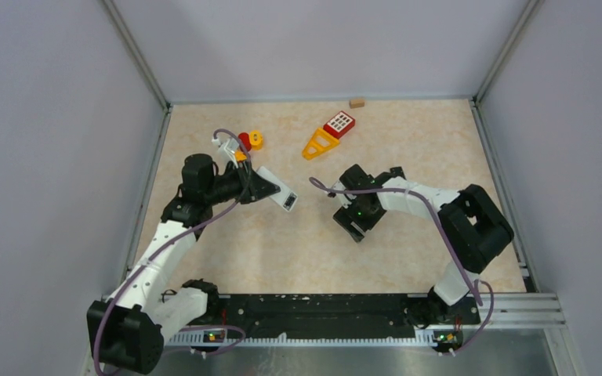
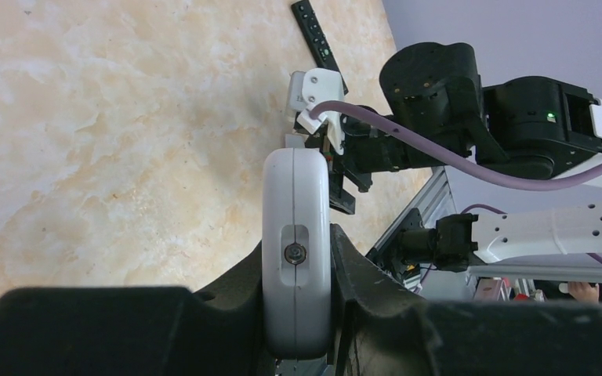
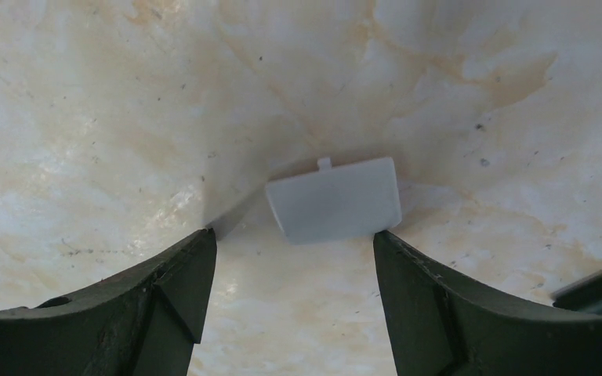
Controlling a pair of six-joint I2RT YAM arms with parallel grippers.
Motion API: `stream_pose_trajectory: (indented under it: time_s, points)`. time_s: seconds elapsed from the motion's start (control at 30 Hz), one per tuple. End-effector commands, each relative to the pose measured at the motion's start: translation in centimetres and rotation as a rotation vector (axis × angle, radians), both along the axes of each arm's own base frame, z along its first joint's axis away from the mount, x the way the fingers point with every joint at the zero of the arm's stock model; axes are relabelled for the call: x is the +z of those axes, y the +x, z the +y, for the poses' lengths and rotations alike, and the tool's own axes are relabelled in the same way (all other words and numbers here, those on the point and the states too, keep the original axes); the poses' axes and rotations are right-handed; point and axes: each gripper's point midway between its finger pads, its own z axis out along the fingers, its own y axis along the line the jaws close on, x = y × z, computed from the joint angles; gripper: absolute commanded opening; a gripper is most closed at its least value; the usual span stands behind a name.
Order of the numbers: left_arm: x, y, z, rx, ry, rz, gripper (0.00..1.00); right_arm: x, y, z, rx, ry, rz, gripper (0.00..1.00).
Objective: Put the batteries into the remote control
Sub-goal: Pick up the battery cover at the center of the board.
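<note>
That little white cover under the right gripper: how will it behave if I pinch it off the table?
The cover looks thin and lies flat on the table, so the fingers may slide over it rather than catch an edge. Probably light plastic: a nudge likely skids it. Being flat, it should not roll.

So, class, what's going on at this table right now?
The left gripper is clamped on a white remote, seen edge-on between its fingers. The right gripper hangs open over the table. A small white battery cover lies flat just beyond its fingertips, not gripped. With the cover off, the batteries seem to be in already.
</note>
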Motion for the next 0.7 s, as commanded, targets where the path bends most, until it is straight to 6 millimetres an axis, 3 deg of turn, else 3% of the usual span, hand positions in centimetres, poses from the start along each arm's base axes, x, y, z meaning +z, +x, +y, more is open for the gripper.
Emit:
stream_pose_trajectory:
  time_s: [0.0,0.27,0.47,0.67]
  points:
    - [2.0,0.4,-0.1,-0.017,-0.026,-0.067,0.0,1.0,3.1,0.6,0.011,0.02,-0.074,0.74]
    - [2.1,0.4,-0.1,-0.02,-0.028,-0.07,0.0,1.0,4.2,-0.6,-0.017,-0.018,-0.098,0.74]
    - [2.3,0.4,-0.1,-0.03,-0.034,-0.068,0.0,0.2,3.1,0.1,0.082,0.02,-0.026,0.74]
    - [2.4,0.3,-0.1,-0.034,-0.038,-0.069,0.0,-0.3,3.5,0.2,0.109,0.009,-0.023,0.72]
